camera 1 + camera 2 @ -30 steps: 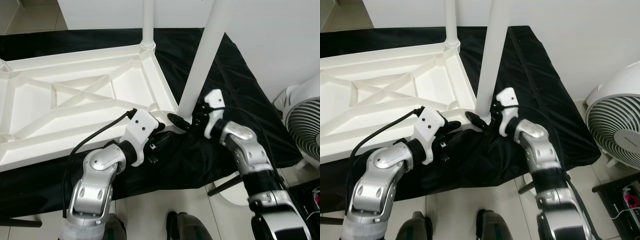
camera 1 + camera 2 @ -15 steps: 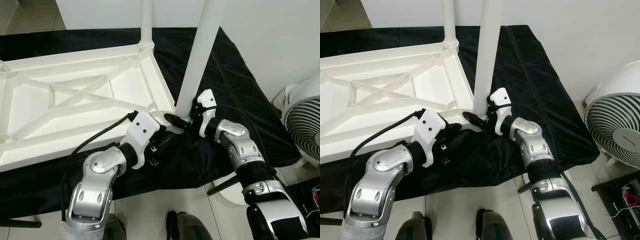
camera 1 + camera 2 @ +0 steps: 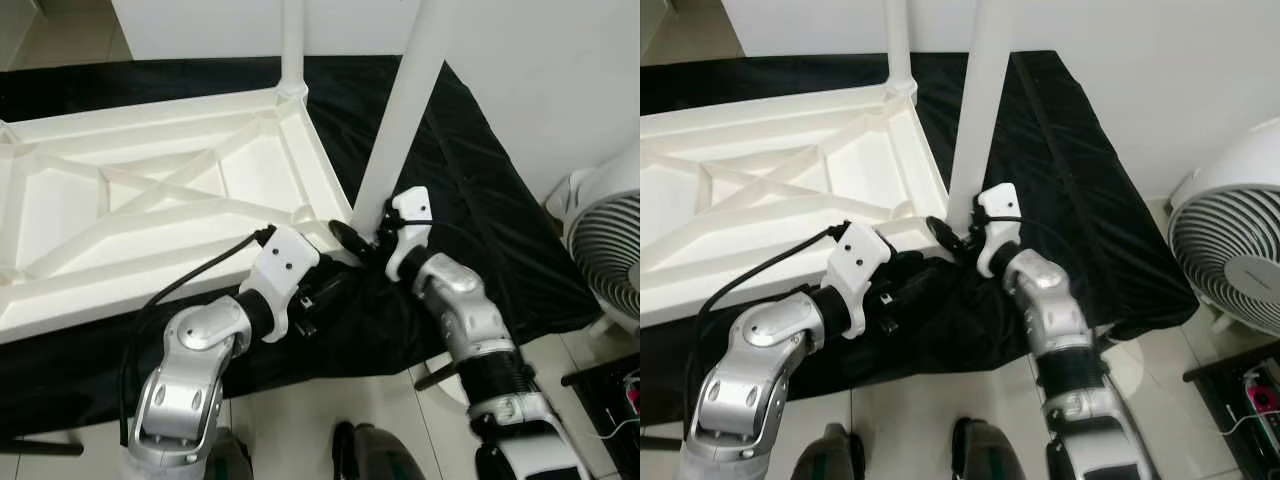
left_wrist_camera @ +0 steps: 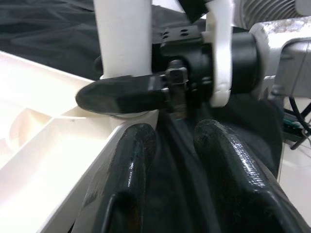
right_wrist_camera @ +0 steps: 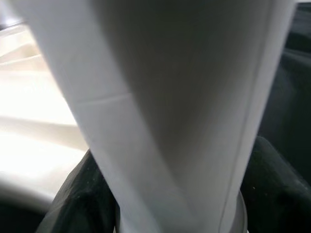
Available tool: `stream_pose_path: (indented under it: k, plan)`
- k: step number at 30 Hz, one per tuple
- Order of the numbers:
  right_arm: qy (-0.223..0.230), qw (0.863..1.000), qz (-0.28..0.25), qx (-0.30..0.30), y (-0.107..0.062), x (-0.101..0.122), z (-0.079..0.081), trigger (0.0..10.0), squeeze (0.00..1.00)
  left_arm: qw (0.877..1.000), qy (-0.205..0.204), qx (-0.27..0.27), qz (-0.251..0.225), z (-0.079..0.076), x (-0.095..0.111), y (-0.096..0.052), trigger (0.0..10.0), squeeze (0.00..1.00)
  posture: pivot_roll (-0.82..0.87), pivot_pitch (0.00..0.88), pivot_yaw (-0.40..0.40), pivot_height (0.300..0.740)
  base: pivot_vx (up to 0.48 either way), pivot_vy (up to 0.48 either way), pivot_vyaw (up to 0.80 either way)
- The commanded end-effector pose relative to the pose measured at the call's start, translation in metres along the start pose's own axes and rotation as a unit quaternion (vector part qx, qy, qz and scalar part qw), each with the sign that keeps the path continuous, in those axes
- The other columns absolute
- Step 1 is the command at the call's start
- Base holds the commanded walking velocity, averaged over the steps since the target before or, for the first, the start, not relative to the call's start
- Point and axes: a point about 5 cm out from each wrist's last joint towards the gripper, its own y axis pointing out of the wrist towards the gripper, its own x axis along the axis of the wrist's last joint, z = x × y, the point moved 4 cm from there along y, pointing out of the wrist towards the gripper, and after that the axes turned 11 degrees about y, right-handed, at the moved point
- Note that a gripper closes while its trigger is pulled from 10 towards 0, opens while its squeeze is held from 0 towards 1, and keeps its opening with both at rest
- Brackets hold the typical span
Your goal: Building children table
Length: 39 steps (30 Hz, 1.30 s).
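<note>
Right hand clamps the leg at the tabletop's near corner

Head view: upturned white tabletop [image 3: 150,215] lies on black cloth [image 3: 470,200], fan [image 3: 605,245] crowding the right; right hand [image 3: 362,243] grips the white leg [image 3: 400,120], elbow now tucked closer. Left wrist view: left hand [image 4: 167,145], fingers narrowly parted, empty, beside the rim. Right wrist view: leg close between dark fingers [image 5: 80,194].

The upturned children's table top [image 3: 150,215] and its leg [image 3: 405,110] look like smooth white plastic with a soft sheen, lying on a black cloth [image 3: 470,190] that is slightly shiny and creased. The arms wear brushed silver metal, the right hand [image 3: 362,243] has glossy black fingers [image 4: 121,94], and the floor [image 3: 300,420] is pale, polished tile.
</note>
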Motion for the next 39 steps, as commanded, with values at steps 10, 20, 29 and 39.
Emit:
stream_pose_path:
  k: [10, 20, 29, 39]
  plan:
    - [0.010, 0.996, -0.027, -0.084, 0.001, 0.005, 0.009, 10.0, 0.00, 0.999, -0.012, 0.044, 0.010, 0.009, -0.003, 0.004, 10.0, 0.00, -0.07, 0.134, 0.003, 0.740, 0.000, 0.000, 0.00]
    - [0.006, 0.993, -0.052, -0.101, -0.003, 0.015, 0.018, 10.0, 1.00, 0.999, -0.015, 0.048, 0.008, 0.010, -0.001, 0.004, 10.0, 0.00, -0.07, 0.143, -0.012, 0.740, 0.000, 0.000, 0.00]
    - [-0.011, 0.998, -0.060, -0.026, -0.011, 0.031, 0.023, 10.0, 1.00, 0.998, -0.019, 0.060, 0.007, 0.013, 0.000, 0.004, 10.0, 0.00, -0.08, 0.140, -0.008, 0.740, 0.000, 0.000, 0.00]
    - [-0.063, 0.994, -0.008, 0.090, -0.010, 0.034, 0.000, 10.0, 0.00, 0.999, -0.013, 0.052, 0.005, 0.013, 0.001, 0.005, 10.0, 0.00, -0.08, 0.123, 0.005, 0.740, 0.000, 0.000, 0.00]
